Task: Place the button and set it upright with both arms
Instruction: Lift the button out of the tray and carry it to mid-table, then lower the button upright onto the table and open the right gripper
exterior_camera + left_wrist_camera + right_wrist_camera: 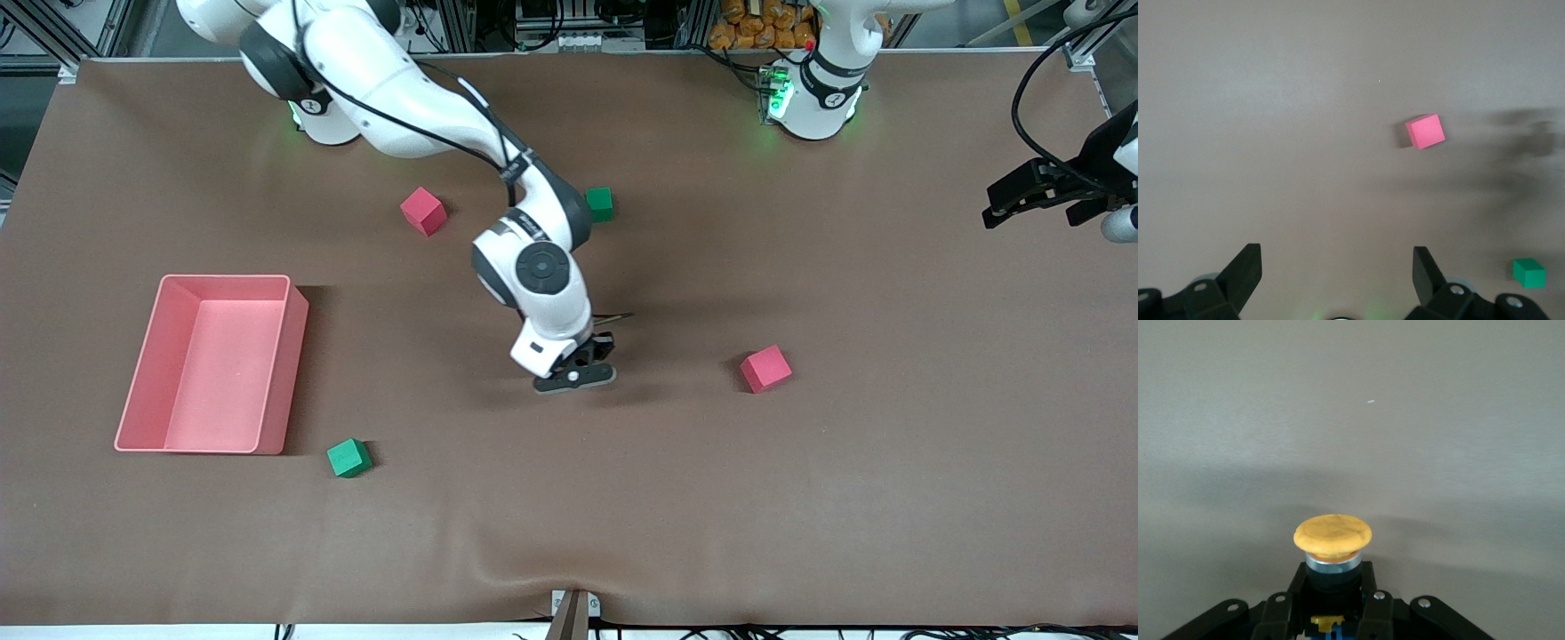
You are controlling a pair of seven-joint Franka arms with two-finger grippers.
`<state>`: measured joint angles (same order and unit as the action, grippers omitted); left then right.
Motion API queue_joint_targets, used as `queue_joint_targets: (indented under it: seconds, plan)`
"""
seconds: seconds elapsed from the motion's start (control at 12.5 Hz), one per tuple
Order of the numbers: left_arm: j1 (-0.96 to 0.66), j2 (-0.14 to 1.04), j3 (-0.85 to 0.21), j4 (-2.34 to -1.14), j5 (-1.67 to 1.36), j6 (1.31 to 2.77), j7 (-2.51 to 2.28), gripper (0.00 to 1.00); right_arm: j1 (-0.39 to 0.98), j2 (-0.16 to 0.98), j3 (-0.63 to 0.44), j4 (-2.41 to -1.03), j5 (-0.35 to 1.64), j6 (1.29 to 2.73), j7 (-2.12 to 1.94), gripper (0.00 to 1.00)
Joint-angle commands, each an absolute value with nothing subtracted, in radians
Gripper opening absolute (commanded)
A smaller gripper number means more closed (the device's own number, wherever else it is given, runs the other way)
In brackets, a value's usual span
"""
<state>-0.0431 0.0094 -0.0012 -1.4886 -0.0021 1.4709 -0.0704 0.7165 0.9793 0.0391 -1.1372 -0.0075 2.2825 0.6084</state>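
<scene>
Button [1332, 537] is clamped by right gripper [576, 378] fingers low over mid-surface [889, 462], cap pointing 12 o'clock, for placing; left gripper [1337, 277] fingers spread, waiting.

Light falls evenly from above; the brown table [800, 498] shows no glare. Under my right gripper [575, 378] lies a soft dark shadow, spreading toward the red cube [765, 368]. The pink bin [213, 364] throws a shadow on its side facing my gripper. Green lamps glow at my bases. In my left wrist view the cloth looks washed-out grey, with smeared shadows beside the cube [1425, 131]. In my right wrist view the button [1332, 537] is sharp, with a broad dim band across the cloth around it.
</scene>
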Motion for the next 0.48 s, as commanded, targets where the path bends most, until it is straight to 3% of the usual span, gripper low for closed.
queue_joint_targets:
  seconds: [0.0,0.08,0.16,0.32,0.4]
  plan:
    - [-0.035,0.015,-0.008,-1.479,0.0,1.466,-0.049,1.0,0.759,1.045,0.025,-1.051,-0.028,2.29,0.702,0.19]
    - [-0.035,0.015,-0.008,-1.479,0.0,1.466,-0.048,1.0,0.773,1.048,0.023,-1.052,-0.028,2.287,0.712,0.23]
    - [-0.035,0.015,-0.008,-1.479,0.0,1.466,-0.048,1.0,0.782,1.048,0.023,-1.052,-0.028,2.278,0.713,0.41]
    - [-0.034,0.015,-0.008,-1.479,0.0,1.466,-0.048,1.0,0.784,1.043,0.023,-1.057,-0.072,2.26,0.712,1.0]
    - [-0.034,0.015,-0.008,-1.479,-0.002,1.466,-0.048,1.0,0.773,1.037,0.025,-1.055,-0.106,2.238,0.707,1.0]
